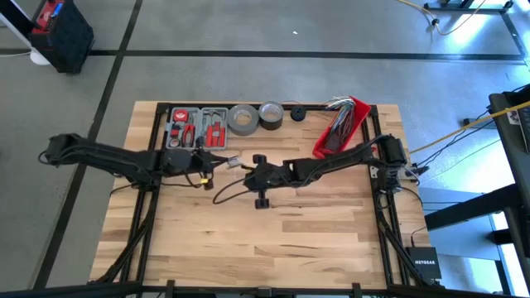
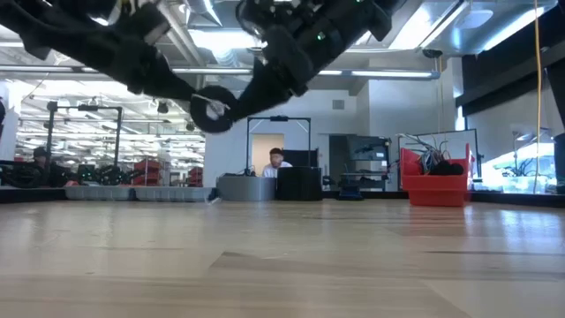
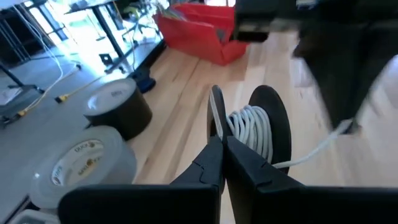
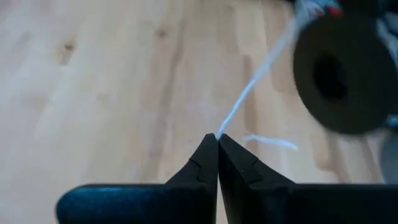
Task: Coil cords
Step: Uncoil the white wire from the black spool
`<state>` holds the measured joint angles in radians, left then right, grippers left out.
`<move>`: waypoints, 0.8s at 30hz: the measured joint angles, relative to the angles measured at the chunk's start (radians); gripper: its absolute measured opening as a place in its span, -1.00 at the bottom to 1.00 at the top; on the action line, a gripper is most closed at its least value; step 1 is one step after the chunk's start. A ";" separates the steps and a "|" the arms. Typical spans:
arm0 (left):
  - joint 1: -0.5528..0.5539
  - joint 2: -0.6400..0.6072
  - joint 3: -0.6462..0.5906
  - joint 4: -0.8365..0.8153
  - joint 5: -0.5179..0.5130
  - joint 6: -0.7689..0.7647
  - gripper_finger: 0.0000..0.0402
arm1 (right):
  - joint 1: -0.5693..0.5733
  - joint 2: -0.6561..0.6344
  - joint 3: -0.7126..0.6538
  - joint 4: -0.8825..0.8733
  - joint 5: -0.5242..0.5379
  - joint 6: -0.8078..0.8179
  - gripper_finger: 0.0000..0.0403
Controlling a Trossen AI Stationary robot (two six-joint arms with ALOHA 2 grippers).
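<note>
Between the two grippers overhead, the spool is held above mid-table. Low down, it hangs off the table. Left gripper is clamped on the spool's flange, cord wound just beyond its tips. Right gripper pinches the cord's run; pulling too hard could slip it free

Blurred spool, perhaps black
</note>
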<state>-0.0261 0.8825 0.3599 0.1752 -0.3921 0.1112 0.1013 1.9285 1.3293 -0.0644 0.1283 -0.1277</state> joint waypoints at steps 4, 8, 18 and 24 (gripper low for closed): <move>-0.011 -0.090 0.000 -0.068 0.002 0.001 -0.98 | -0.017 0.000 0.000 -0.044 0.051 0.023 -0.98; -0.033 -0.161 0.000 -0.096 0.000 0.001 -0.98 | -0.026 0.000 0.000 -0.076 0.107 0.038 -0.97; -0.066 -0.272 0.000 -0.207 0.000 0.027 -0.98 | -0.030 -0.005 0.000 -0.170 0.345 0.044 -0.95; -0.065 -0.268 0.000 -0.291 -0.010 0.085 -0.98 | -0.029 -0.009 0.000 -0.191 0.651 0.042 -0.95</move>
<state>-0.0910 0.6149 0.3603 -0.1154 -0.4022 0.1959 0.0719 1.9194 1.3289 -0.2551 0.7795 -0.0852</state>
